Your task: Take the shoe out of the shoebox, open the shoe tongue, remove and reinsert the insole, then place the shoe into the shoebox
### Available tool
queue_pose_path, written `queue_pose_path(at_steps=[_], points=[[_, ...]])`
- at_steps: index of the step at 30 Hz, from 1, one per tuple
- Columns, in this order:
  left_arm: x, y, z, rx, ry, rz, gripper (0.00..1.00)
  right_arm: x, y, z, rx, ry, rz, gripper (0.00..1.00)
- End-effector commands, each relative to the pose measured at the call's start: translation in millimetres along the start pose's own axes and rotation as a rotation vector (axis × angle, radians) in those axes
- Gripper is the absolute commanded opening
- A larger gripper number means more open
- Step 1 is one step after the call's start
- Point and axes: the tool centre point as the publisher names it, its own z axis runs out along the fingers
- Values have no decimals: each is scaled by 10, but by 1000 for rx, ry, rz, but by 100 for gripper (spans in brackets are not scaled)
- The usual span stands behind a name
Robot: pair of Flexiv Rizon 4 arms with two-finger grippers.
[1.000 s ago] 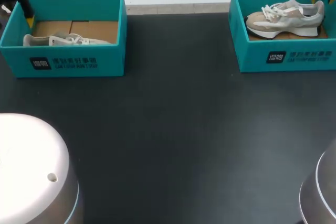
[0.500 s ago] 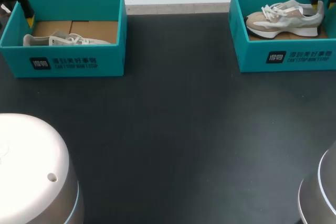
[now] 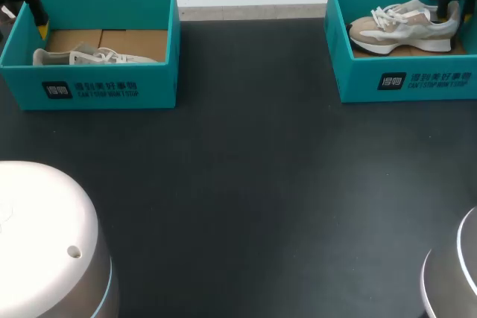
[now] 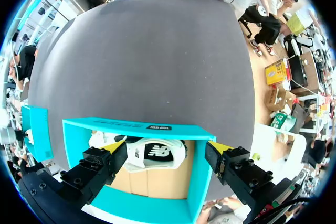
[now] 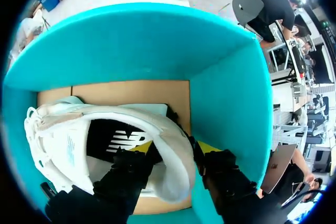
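- Shoe sits on its sole inside the teal shoebox, with its heel near the box's end wall farthest from the table's middle.
- Right gripper is clamped narrow on the heel collar, one finger inside the opening and one outside.
- Best to lift straight up until the sole clears the shoebox rim. The toe will likely sag, so go slowly.
- Beige-and-white trainer with white laces, a dark insole and a soft padded collar.
- Left gripper is spread wide and empty, well apart from the shoebox, over a second box.
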Motion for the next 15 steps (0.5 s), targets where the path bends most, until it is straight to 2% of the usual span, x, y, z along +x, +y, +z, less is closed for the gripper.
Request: queue_pose_path(at_steps=[1,2,3,4,7,10,15], points=[[6,-3,-2,-1,1,1,100,13,116,118,92,-22,-14,45],[6,-3,-2,-1,1,1,100,13,114,126,93,-20,-12,32],[6,-3,-2,-1,1,1,100,12,112,128,95,-21,-11,12],[6,-3,-2,-1,1,1,100,9,109,131,96,-21,-11,0],[6,-3,-2,-1,1,1,100,-17,88,130,103,-29,-20,0],[6,-3,-2,-1,1,1,100,-70,39,40,98,-35,-27,0],[6,-3,-2,-1,1,1,100,-180,-85,-285,66,-40,-28,0]])
